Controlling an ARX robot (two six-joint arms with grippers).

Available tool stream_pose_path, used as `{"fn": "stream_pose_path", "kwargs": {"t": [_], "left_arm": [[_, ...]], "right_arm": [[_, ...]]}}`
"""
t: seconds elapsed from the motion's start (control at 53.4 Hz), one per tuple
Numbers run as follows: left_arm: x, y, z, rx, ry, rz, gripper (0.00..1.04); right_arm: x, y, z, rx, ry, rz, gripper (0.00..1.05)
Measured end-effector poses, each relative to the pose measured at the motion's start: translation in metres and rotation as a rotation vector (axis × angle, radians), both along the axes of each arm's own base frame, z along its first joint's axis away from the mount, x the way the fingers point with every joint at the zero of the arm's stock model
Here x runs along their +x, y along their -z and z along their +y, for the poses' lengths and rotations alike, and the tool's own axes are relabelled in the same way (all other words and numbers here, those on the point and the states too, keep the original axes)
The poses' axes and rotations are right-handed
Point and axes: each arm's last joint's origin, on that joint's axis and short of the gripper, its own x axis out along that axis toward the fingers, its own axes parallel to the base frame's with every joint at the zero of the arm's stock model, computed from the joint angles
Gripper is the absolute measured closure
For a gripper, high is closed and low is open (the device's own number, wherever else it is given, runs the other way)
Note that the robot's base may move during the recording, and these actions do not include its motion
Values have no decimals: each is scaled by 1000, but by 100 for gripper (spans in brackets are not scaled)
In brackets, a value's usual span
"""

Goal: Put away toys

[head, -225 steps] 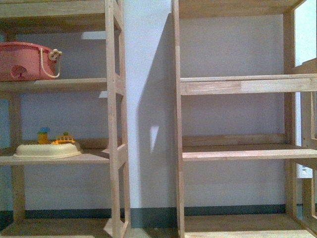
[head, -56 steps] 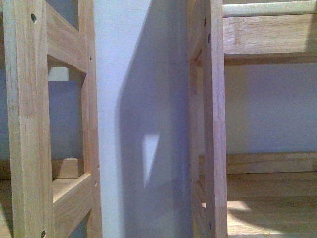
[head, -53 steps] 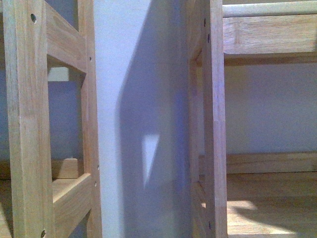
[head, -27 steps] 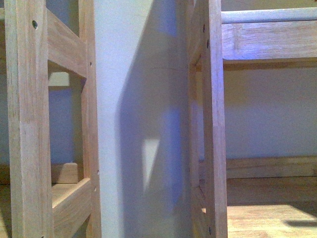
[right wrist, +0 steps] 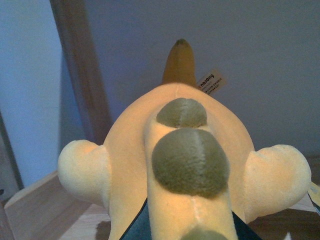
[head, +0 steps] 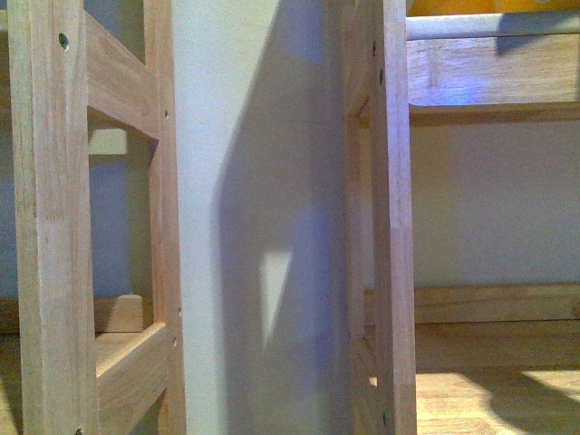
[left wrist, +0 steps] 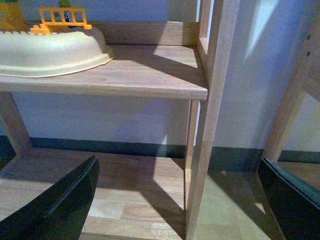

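Note:
In the right wrist view the orange-yellow plush animal (right wrist: 185, 165) fills the picture, with olive patches along its back, two pale rounded bumps at the sides and a white label near its far end. My right gripper (right wrist: 185, 232) is shut on the plush animal; only dark finger edges show under it. It hangs over a wooden shelf board (right wrist: 40, 207). In the front view a thin strip of the plush (head: 494, 6) shows above the right rack's upper shelf rail. My left gripper (left wrist: 182, 200) is open and empty, its dark fingers (left wrist: 60, 202) wide apart over the floor-level board.
Two wooden racks stand close ahead, their posts (head: 59, 236) (head: 385, 227) flanking a white wall strip. In the left wrist view a cream toy base (left wrist: 50, 47) with an orange fence (left wrist: 62, 17) sits on the left rack's shelf (left wrist: 125, 82); a post (left wrist: 207, 120) rises between the fingers.
The front camera has closed in on the racks since the oldest frame. In the last half second the plush has come into sight at the top right, and the shadows on the lower right shelf have shifted.

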Motion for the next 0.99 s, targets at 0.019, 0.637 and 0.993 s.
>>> {"fn": "stream_pose_path", "kwargs": {"t": [0.019,0.637,0.993], "left_arm": [[0,0,0,0,0,0,6],[0,0,0,0,0,0,6],[0,0,0,0,0,0,6]], "right_arm": [[1,0,1,1,-2,-1,98],[32,4,61,68,-143,3,98],[37,12,57,91,-114,23,94]]}}
